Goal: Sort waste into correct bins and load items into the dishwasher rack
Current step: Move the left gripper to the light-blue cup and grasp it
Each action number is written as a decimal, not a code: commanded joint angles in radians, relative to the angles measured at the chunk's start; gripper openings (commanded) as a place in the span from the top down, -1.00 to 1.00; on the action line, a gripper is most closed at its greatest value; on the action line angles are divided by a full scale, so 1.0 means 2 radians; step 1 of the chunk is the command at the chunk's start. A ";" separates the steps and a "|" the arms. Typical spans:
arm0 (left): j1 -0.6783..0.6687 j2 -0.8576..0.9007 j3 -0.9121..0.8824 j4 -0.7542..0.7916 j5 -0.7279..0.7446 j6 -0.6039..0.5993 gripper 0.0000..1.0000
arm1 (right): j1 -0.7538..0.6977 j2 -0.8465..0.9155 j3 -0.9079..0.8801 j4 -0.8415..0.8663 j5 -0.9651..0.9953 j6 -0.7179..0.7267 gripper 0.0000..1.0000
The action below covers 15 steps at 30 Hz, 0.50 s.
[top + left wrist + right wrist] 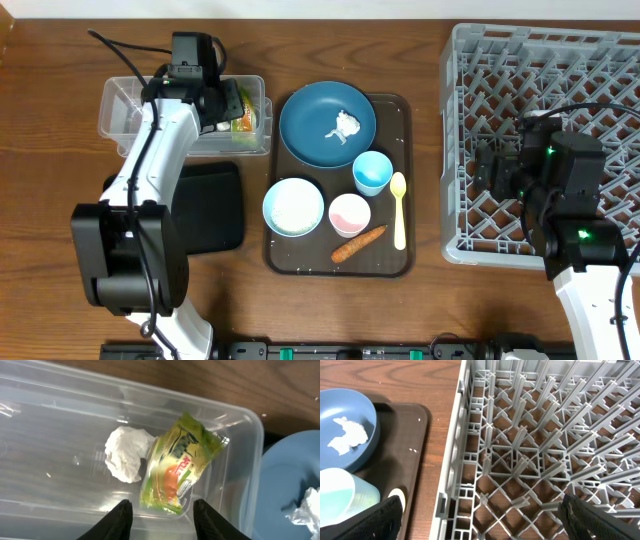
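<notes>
One wrapper [175,467] and one tissue [127,455] lie in the clear bin [50,435] under the released left gripper [162,519]; the right gripper [480,520], also released, hangs over one rack [520,445].

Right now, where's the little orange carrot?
In the overhead view, the carrot piece lies on the brown tray, at the edge nearest the robot, next to the pink cup and left of the yellow spoon.

Lettering on snack wrapper [177,467] blurred, unreadable; no other text.
</notes>
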 commanded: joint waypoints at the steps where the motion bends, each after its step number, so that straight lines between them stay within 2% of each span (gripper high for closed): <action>1: -0.002 -0.020 0.002 0.006 -0.001 0.005 0.13 | -0.005 -0.001 0.010 0.001 0.003 -0.002 -0.99; 7: -0.027 -0.032 0.002 0.040 0.096 0.019 0.10 | -0.005 -0.001 0.010 0.001 0.003 -0.002 -0.99; 9: -0.045 -0.030 0.002 0.045 0.097 0.021 -0.08 | -0.005 -0.001 0.010 0.001 0.003 -0.002 -0.98; 15: -0.104 -0.010 0.002 0.070 0.097 0.051 -0.16 | -0.005 -0.001 0.010 0.001 0.003 -0.002 -0.98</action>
